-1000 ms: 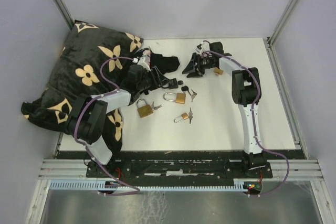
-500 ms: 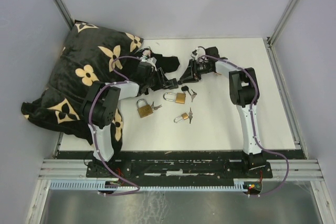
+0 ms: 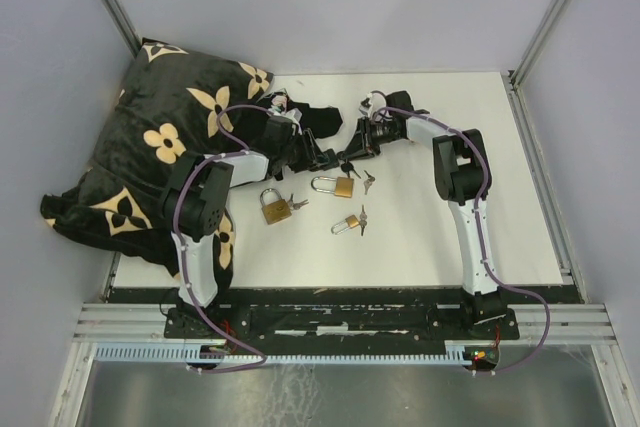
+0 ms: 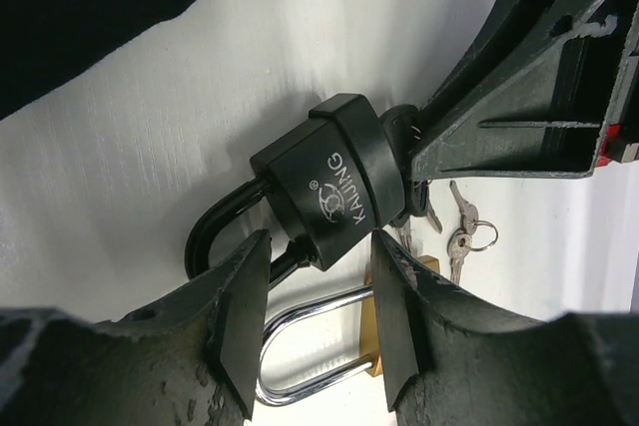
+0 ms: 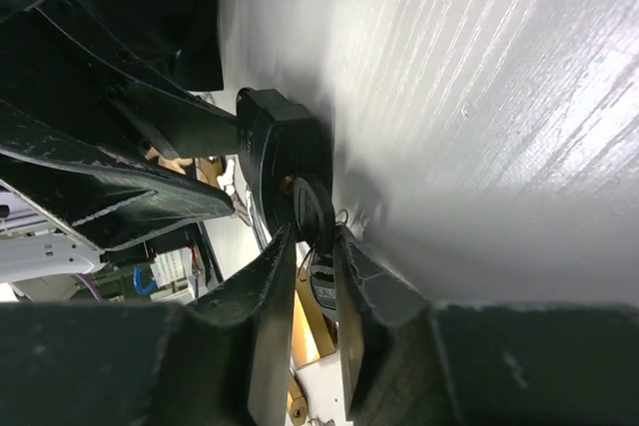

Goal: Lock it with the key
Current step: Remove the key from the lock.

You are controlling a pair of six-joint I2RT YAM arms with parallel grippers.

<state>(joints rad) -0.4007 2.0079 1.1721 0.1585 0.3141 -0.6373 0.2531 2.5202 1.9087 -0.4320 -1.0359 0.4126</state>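
Two arms, one tiny job, and both are crammed into the same spot mid-table. The left gripper (image 4: pixel 319 251) has its jaws part open just above the shackle end of the black padlock (image 4: pixel 329 187), not clamped on it yet. The lock lies on the white table (image 3: pixel 440 237), just off the edge of the flowery blanket (image 3: pixel 160 137). The key (image 5: pixel 316 209) is sitting in the keyhole at the other end. The right gripper (image 5: pixel 315 246) has its jaws pulled in narrow, one on each side of the key's black head. From the wrist view I honestly can't tell if the pads are biting on it or just hugging it.

My guess is the turn comes next, and here's where it could go sideways:

- If the right pads only brush the head, the wrist rolls and the key doesn't. Nothing locks.
- The left jaws don't hold the body yet, so twisting force from the key could spin the whole lock.
- If the right wrist isn't lined up with the key shaft, the twist pries sideways and could drag the key out or jam it.
- The fingers of both arms nearly touch, so a big roll could bump them.
- Brass padlocks (image 3: pixel 276 207) lie just beside all this, easy to nudge.
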